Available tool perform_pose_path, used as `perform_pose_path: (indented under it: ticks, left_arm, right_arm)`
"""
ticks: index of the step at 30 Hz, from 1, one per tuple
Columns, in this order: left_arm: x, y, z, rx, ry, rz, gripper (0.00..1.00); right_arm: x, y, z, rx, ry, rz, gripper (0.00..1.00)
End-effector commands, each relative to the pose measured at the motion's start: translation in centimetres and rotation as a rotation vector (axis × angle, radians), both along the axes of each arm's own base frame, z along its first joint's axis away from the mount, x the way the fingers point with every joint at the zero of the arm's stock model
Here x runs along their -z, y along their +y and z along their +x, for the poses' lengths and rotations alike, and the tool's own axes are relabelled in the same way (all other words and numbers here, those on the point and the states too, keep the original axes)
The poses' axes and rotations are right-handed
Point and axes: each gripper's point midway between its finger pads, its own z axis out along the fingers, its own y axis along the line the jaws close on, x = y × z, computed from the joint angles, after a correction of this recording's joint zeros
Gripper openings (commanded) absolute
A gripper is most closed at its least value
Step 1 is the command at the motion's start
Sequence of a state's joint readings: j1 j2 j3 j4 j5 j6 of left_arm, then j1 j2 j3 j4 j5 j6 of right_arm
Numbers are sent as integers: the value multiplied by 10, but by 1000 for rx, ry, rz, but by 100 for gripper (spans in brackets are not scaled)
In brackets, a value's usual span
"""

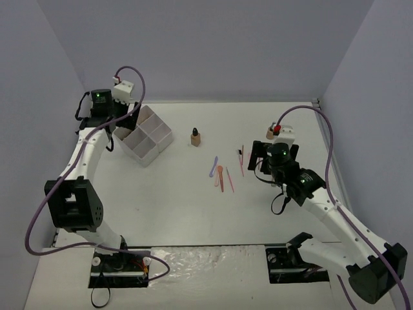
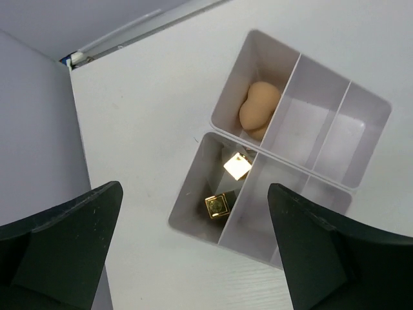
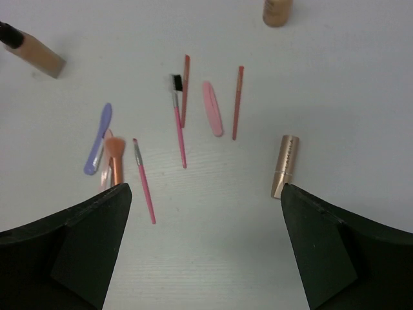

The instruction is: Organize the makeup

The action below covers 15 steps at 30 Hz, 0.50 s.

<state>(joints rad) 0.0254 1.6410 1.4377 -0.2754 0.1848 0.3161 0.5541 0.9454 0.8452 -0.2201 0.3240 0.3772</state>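
White matte surface (image 1: 161, 213), boxed in on three sides by plain lavender-grey panels: back wall (image 1: 213, 45), left wall (image 1: 32, 97), right wall (image 1: 374, 71). Light is even and diffuse, shadows soft. Thin metal strip (image 2: 116, 35) along the surface's edge. Crinkled clear film (image 1: 206, 258) at the near edge.

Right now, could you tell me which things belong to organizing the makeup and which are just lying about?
For the job: beige sponge, gold-topped lipsticks, tan bottles, brushes and sticks, rose-gold tube, white divided box.
Just there: purple cables, crinkled sheet by the bases.
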Motion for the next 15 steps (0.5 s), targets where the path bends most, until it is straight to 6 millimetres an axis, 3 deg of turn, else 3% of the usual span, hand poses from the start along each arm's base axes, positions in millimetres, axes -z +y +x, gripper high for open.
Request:
perform_pose_path:
  ticks: [1, 5, 10, 15]
  left_arm:
    - [-106, 1, -25, -138, -214, -145, 96]
    - [-102, 7, -57, -291, -180, -255, 97]
    - [-83, 5, -96, -391, -95, -351, 97]
    - [-71, -11, -128, -362, -28, -408, 97]
  right_arm:
    - [22, -13, 12, 170, 101, 38, 98]
    - [57, -26, 16, 237, 208, 42, 97]
    - [102, -57, 18, 340, 343, 49, 93]
    - [124, -59, 30, 329, 381, 78, 85]
